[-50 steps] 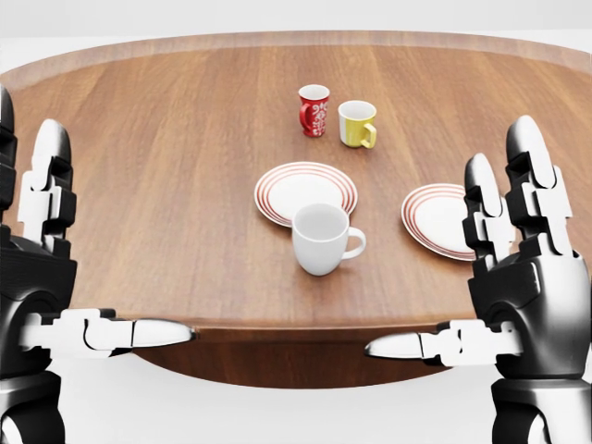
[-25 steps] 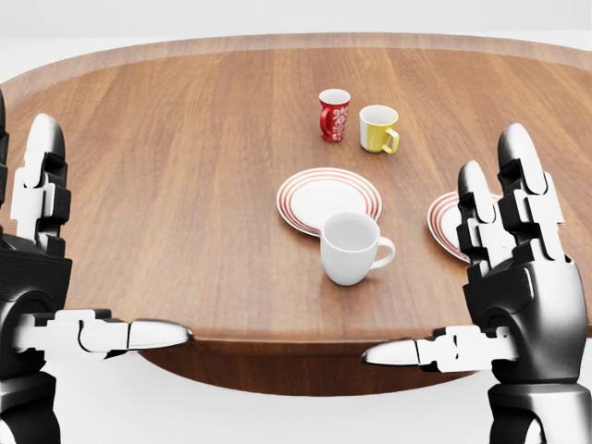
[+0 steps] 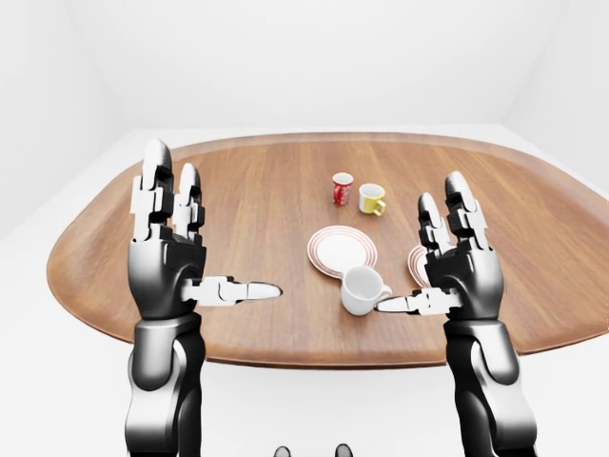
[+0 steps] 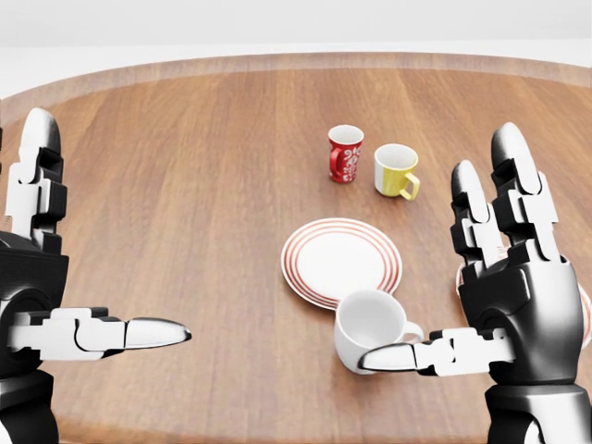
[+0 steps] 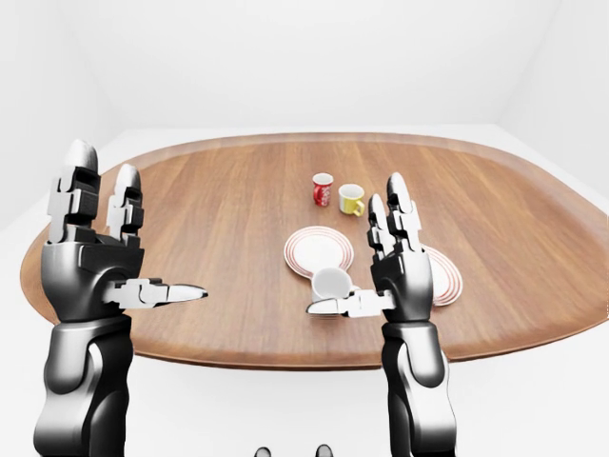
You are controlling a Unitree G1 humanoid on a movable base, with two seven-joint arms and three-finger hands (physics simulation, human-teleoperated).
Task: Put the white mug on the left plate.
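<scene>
The white mug stands upright on the wooden table, handle to the right, just below the left plate, a white plate with red rim rings. My right hand is open, fingers pointing up, and its thumb crosses the mug's lower edge in the head view; I cannot tell whether it touches. My left hand is open at the left, well away from the mug. The right plate lies mostly hidden behind my right hand.
A red patterned mug and a yellow mug stand side by side above the left plate. The table's near edge shows in the eye views. White floor and walls surround the table.
The camera has moved in towards the table: mugs and plates slid down and right in the head view and look larger, and the near edge left it. Both hands hold the same open pose.
</scene>
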